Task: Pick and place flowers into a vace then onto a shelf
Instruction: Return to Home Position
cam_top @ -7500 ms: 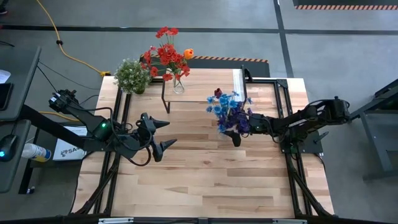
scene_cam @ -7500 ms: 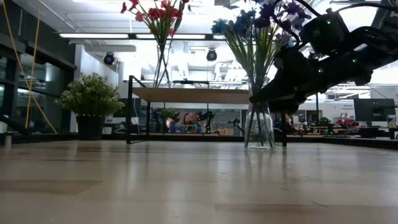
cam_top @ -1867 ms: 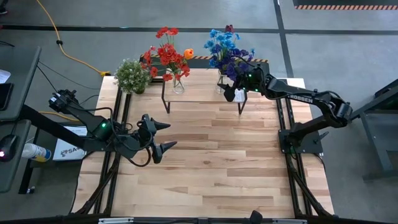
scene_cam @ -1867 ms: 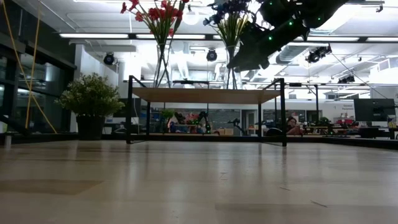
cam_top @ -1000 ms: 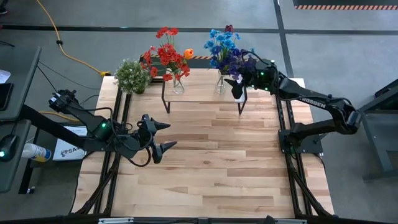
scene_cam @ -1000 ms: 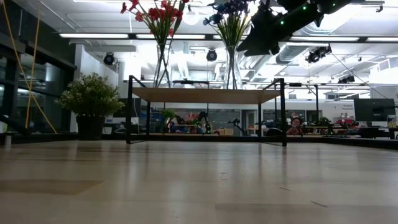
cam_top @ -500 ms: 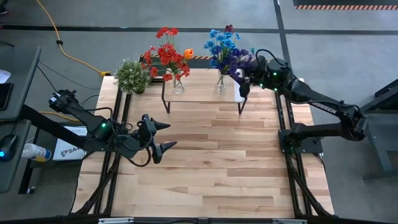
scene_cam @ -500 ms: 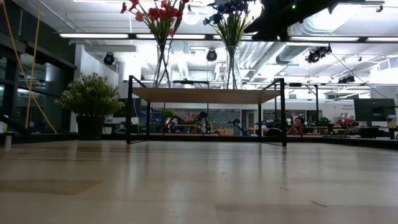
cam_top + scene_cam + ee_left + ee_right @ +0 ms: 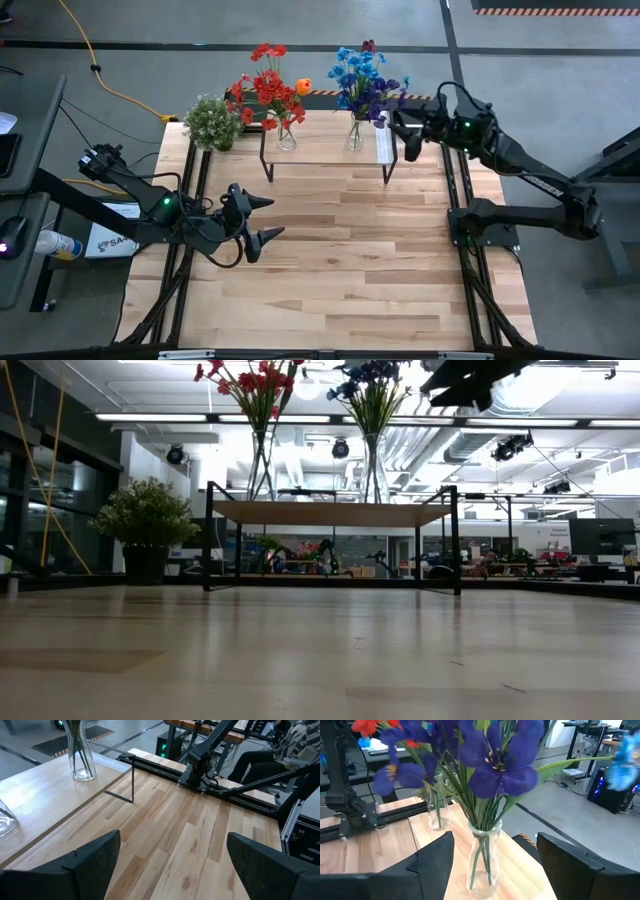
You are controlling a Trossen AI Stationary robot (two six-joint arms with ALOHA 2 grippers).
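Both bunches are up on the shelf (image 9: 320,152) at this point. The shelf sits along the back edge of the bench (image 9: 340,270), roughly in the middle of that edge. The red flowers (image 9: 265,88), with the one orange tulip (image 9: 303,86) mixed in, stand in a clear vase (image 9: 287,138) at the shelf's left end. The blue and purple flowers (image 9: 362,80) are in a second clear vase (image 9: 354,136) near the right end, just beside the white strip (image 9: 384,146). Both vases are upright and well apart from each other.

The right gripper (image 9: 402,135) hangs just off that white-strip end. In the low view it's up high, clearly above the shelf top. Its fingers are spread wide and it's got nothing in them. From its wrist camera the blue and purple vase sits out front with clear space to each finger, so it isn't touching it.

The left gripper (image 9: 268,216) is parked over the left half of the bench, well away from the shelf. Its fingers are spread wide too, with only bare wood showing between them in its wrist view.

There's also a potted plant (image 9: 212,122) at the bench's back left corner, just beside the shelf's left end.
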